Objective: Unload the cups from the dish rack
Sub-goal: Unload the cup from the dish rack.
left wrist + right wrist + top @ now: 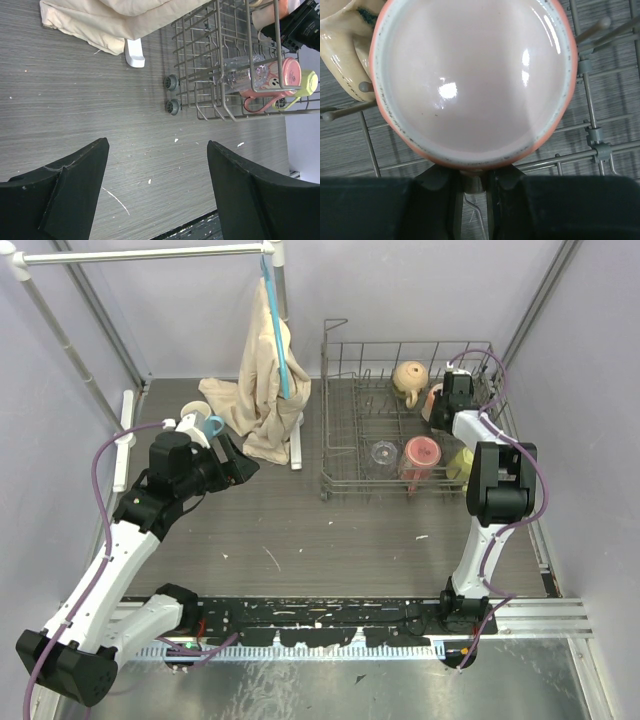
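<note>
Though tips half-hidden under the salmon mug (pixel 472 80), right claw (pixel 472 184) clamped on its edge; left claw (pixel 158 150) wide apart.

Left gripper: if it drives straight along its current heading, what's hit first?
Probably bare tabletop just ahead of the left gripper; if it skims that, then the dish rack, near corner. Depth unclear.

Robot lab cell, plain lilac walls (pixel 200 310), 2 arms (pixel 135 530) (pixel 490 510) bolted to a metal rail (pixel 330 612), wood-grain tabletop (pixel 330 540)

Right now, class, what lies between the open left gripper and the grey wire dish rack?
Only bare dark wood-grain table separates left gripper from dish rack; left wrist view shows it.
</note>
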Available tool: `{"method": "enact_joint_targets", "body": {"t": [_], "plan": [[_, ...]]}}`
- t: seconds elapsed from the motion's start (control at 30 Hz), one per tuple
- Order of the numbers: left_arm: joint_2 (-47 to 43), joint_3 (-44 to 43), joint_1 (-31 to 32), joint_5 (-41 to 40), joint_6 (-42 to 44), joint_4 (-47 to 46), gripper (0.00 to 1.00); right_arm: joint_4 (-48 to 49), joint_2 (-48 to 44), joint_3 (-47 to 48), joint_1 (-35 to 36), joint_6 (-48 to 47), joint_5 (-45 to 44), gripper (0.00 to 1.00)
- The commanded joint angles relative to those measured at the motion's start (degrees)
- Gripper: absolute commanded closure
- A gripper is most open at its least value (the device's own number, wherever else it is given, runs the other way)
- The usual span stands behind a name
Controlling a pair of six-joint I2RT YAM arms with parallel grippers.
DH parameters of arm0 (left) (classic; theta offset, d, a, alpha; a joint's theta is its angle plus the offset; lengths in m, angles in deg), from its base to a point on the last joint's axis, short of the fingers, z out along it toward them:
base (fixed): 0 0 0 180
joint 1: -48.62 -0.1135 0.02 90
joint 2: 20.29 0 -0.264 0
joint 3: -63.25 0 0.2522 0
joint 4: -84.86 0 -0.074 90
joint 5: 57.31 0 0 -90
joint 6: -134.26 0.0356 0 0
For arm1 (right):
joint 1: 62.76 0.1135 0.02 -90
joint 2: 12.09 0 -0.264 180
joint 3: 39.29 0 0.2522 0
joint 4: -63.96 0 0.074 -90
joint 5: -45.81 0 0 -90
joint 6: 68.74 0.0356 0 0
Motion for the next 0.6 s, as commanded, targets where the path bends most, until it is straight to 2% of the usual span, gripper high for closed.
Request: {"method": "enact_joint_targets", "body": {"t": [0.0,0.57], "plan": [[0.1,-0.1,0.2,0.9,0.1,-1.7,0.13,6.5,-4.2,-1.9,0.2,1.5,-2.8,0.99],[-0.9,-0.3,0.2,0.9,0.1,-1.2,0.13,8.5,-15.6,-2.0,0.5,2.8,-7.3,0.99]]}}
